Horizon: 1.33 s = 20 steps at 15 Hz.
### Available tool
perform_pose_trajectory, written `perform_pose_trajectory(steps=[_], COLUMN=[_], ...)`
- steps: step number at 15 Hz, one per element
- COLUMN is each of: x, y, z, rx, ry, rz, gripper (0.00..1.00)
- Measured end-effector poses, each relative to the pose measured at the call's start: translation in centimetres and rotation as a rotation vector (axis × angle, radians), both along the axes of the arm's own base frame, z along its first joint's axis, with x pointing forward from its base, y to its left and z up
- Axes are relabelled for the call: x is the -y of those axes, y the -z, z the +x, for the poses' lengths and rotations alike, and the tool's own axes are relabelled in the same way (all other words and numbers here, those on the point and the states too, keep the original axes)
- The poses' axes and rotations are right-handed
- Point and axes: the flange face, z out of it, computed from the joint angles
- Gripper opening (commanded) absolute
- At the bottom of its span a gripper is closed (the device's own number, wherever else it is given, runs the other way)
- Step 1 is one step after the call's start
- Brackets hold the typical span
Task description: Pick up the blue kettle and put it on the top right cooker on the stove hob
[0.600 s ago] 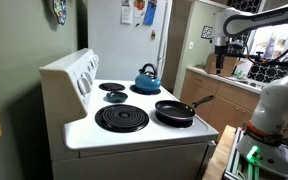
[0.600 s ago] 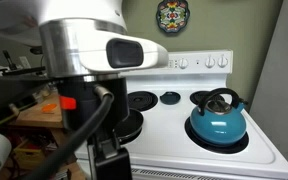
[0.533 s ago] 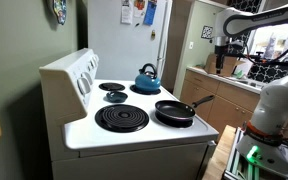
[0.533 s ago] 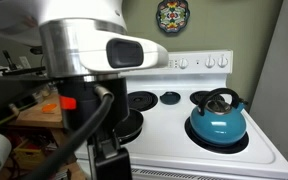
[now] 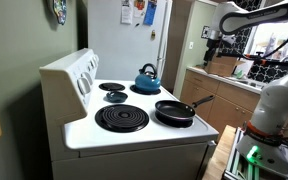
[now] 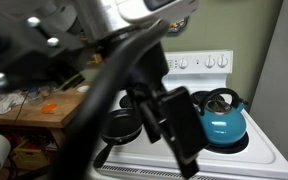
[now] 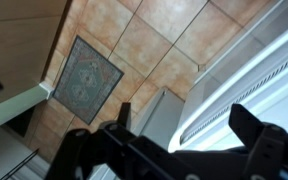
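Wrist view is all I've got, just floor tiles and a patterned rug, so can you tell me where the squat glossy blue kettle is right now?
Observer: The squat glossy blue kettle sits on a burner of the white stove hob, on the side away from the raised knobbed back panel.
Operator: Anything else on the stove?
Observer: A black frying pan rests on the burner next to the kettle's, its handle pointing off the stove.
Operator: Is the gripper close to the kettle?
Observer: No. In an exterior view the gripper hangs high above hob level, well apart from the kettle.
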Motion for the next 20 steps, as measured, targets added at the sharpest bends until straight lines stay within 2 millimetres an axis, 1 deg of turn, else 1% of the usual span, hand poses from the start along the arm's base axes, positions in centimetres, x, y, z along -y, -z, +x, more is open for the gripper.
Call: perform_pose_trajectory(steps=[2, 4, 7, 9, 11, 12, 13, 17, 18, 20], x=[-0.2, -0.8, -2.5, -4.0, -5.6, -5.9, -6.0, -5.7, -5.8, -6.3], y=[-1.5, -2.0, -0.9, 0.3, 1.1, 1.3, 1.5, 1.0, 1.0, 1.2], z=[3.6, 7.3, 12.5, 15.3, 17.7, 18.4, 18.6, 18.4, 18.5, 19.1], rx=[0.119, 0.178, 0.179, 0.140, 0.101, 0.095, 0.093, 0.103, 0.107, 0.134], ry=[0.015, 0.053, 0.136, 0.203, 0.233, 0.228, 0.227, 0.230, 0.230, 0.222], rz=[0.001, 0.034, 0.122, 0.186, 0.262, 0.267, 0.265, 0.266, 0.280, 0.366], gripper=[1.00, 1.00, 1.00, 1.00, 1.00, 1.00, 1.00, 1.00, 1.00, 1.00])
